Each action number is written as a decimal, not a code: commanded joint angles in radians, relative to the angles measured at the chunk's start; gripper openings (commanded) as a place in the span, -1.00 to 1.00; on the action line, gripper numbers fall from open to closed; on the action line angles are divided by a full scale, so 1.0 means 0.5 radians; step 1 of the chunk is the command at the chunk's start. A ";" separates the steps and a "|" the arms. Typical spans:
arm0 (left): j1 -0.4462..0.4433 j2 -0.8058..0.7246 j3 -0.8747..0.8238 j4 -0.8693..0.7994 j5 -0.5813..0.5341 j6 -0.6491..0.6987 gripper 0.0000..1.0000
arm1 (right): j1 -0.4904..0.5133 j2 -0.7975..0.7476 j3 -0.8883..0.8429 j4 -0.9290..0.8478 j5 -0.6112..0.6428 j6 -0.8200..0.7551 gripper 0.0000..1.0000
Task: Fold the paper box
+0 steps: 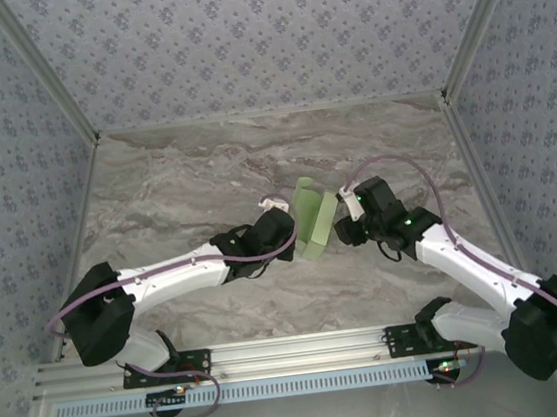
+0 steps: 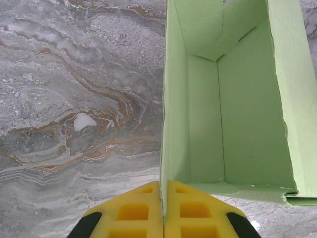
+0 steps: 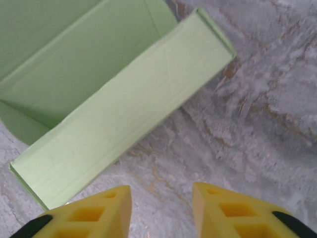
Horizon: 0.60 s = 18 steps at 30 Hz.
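Marble table [image 1: 175,180] is giving open room left and beyond the paper box [image 1: 314,219] at centre. Left gripper [image 2: 162,191] is clamping its side-wall edge. Right gripper [image 3: 161,192] is hanging released just beside the outer wall.

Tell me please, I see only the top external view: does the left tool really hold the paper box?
Observer: Yes. In the left wrist view the left tool is shut on one thin side wall of the paper box.
Operator: And the other arm?
Observer: The right wrist view shows the right tool open, with bare marble table in its gap and the box's outer wall just ahead.
Operator: Is the box formed?
Observer: Partly. The left wrist view looks into its hollow inside: side walls raised, top not closed.
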 commanded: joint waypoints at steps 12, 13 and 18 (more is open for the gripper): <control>-0.011 -0.034 0.054 0.049 0.012 0.187 -0.92 | -0.106 0.070 -0.234 0.452 -0.593 0.255 -0.14; -0.008 -0.032 0.053 0.059 0.019 0.195 -0.92 | -0.078 0.095 -0.250 0.503 -0.604 0.287 -0.17; 0.020 -0.019 0.044 0.112 0.113 0.246 -0.92 | 0.059 0.211 -0.269 0.738 -0.564 0.409 -0.30</control>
